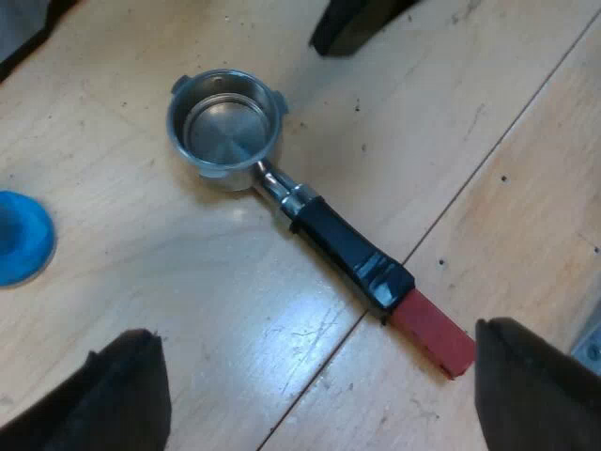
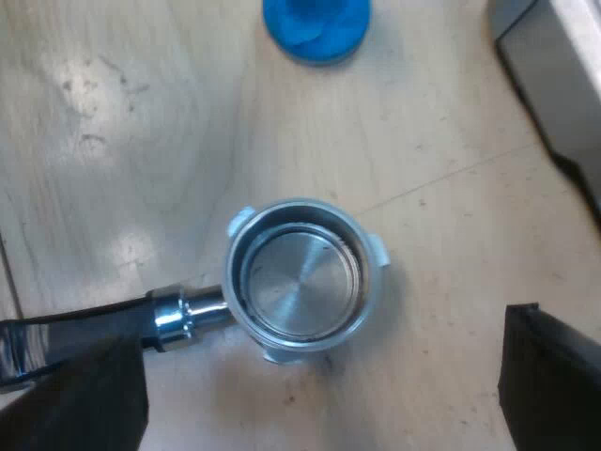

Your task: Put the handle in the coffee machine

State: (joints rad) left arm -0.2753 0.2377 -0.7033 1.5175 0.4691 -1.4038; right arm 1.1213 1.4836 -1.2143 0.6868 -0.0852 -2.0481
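While the metal holder (image 1: 324,230) lies loose, my left end effector (image 1: 315,343) and right end effector (image 2: 319,329) gape wide, apparently empty.

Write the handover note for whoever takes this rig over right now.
Left gripper: open, holding nothing, by the red end of the holder handle.
Right gripper: open, holding nothing, over the holder's basket.
The holder lies loose on the wooden table, basket up and empty; blue tamper close by.
Done: nothing yet.
Left: grasp the handle, lift, lock the holder in.
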